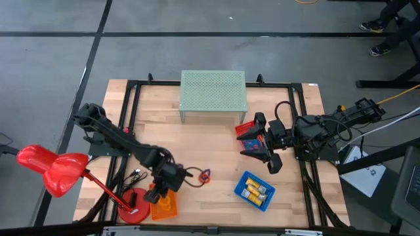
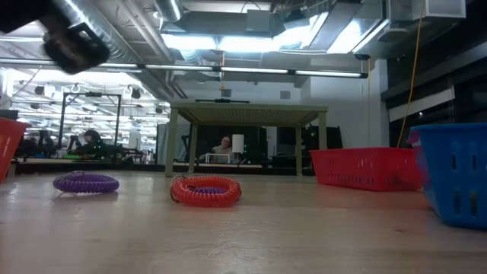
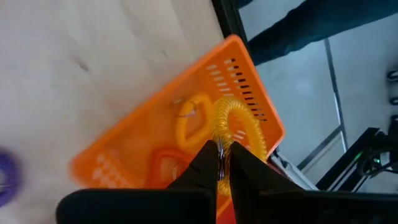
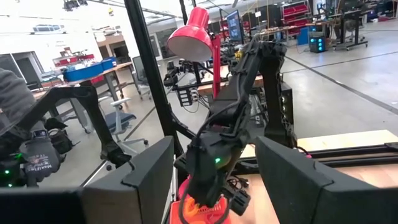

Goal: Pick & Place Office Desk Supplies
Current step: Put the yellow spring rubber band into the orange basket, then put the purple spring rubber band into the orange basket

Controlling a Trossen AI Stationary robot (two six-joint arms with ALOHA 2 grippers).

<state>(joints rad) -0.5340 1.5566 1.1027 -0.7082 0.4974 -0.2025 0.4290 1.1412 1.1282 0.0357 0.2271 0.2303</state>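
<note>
My left gripper (image 1: pixel 164 190) hovers over the orange basket (image 1: pixel 164 208) near the table's near-left corner, shut on a yellow coil ring (image 3: pixel 233 124). Inside that basket (image 3: pixel 155 137) lie a yellow loop (image 3: pixel 189 127) and an orange coil (image 3: pixel 163 163). A red coil ring (image 2: pixel 205 190) and a purple one (image 2: pixel 85 183) lie flat on the table (image 1: pixel 205 175). My right gripper (image 1: pixel 260 147) is open, over the red basket (image 1: pixel 245 127). The blue basket (image 1: pixel 254 191) holds small yellow-and-silver blocks (image 1: pixel 252 191). My left gripper pinches the yellow coil ring between its two fingertips (image 3: pixel 205 163), by the thin metal end piece (image 3: pixel 219 149). It comes from above, pointing down at the orange basket. The coil is lifted clear and arcs out beyond the fingertips over the basket's inside.
A big red desk lamp (image 1: pixel 56 172) stands with its base (image 1: pixel 134 204) beside the orange basket. A pale green perforated stand (image 1: pixel 212 92) sits at the far edge. A black frame rail (image 1: pixel 131 105) borders the wooden table. Bare wood lies in the middle (image 1: pixel 197 141).
</note>
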